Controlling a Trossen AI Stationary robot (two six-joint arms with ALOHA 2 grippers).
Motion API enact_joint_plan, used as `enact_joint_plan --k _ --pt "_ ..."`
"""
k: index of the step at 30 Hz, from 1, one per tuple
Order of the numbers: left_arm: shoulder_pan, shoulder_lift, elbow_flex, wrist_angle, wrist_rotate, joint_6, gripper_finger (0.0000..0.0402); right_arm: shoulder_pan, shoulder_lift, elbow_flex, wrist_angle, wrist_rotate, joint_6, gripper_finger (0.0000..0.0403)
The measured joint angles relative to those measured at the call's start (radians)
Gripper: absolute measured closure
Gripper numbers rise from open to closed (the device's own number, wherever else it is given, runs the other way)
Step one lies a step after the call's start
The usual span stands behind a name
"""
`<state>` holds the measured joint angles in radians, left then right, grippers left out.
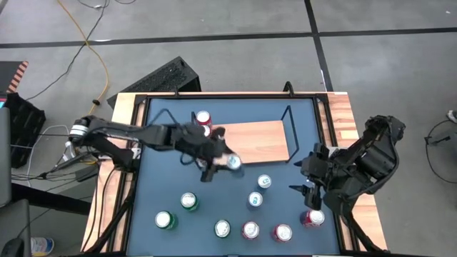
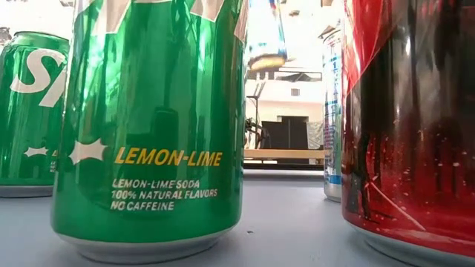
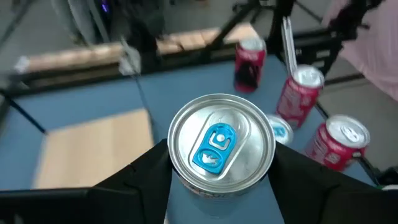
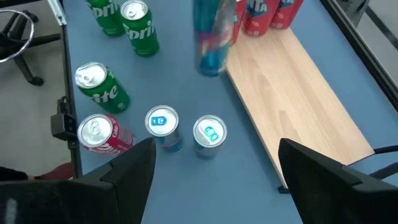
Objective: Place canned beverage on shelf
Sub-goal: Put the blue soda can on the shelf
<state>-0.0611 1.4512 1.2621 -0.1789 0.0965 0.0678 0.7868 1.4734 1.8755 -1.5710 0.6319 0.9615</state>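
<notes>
Overhead layout of the blue table (image 1: pixel 161 185). The left gripper (image 1: pixel 223 163) reaches in from the left and is closed on a blue-tab can (image 1: pixel 233 162), one finger (image 3: pixel 134 180) on each side of the can body; the can is held upright just off the front left corner of the shelf (image 1: pixel 257 140), over the table rather than over the board. In the right wrist view this can (image 4: pixel 213 34) hangs clear of the table beside the shelf edge (image 4: pixel 298 93). The shelf, a light-wood board with black wire end frames (image 1: pixel 289 132), lies at the back middle of the table. Red cans (image 1: pixel 203 119) stand at its left end; whether they are on the board or just beside it cannot be told. The right gripper (image 1: pixel 308 187) waits above the table's right side, near a red can (image 1: pixel 313 218), with its fingers (image 4: pixel 134 168) spread wide and nothing between them. Two more blue-tab cans (image 1: pixel 260 191) stand in front of the shelf. Along the front are three green cans (image 1: pixel 188 201), and two further red cans (image 1: pixel 265 230). In the low view, a green lemon-lime can (image 2: pixel 148 126) fills the near field.
</notes>
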Motion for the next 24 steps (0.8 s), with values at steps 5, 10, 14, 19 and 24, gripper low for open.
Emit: enact_joint_plan --k 5,10,14,19,24 --pt "0.143 -0.059 0.000 -0.050 0.091 0.070 0.0193 -0.038 0.000 0.000 0.001 0.000 -0.001 0.0078" --pt "0.289 -0.067 0.000 -0.086 0.252 0.164 0.0193 -0.081 0.000 0.000 0.001 0.000 -0.001 0.0078" --pt "0.398 -0.045 0.000 -0.097 0.362 0.246 0.0193 -0.122 0.000 0.000 0.004 -0.001 -0.001 0.0078" --pt "0.521 -0.033 0.001 -0.144 0.403 0.358 0.0193 -0.176 0.000 0.000 0.015 -0.001 -0.001 0.0078" --pt "0.614 0.014 0.002 -0.138 0.550 0.390 0.0193 -0.216 0.007 0.000 0.017 -0.001 -0.026 0.0078"
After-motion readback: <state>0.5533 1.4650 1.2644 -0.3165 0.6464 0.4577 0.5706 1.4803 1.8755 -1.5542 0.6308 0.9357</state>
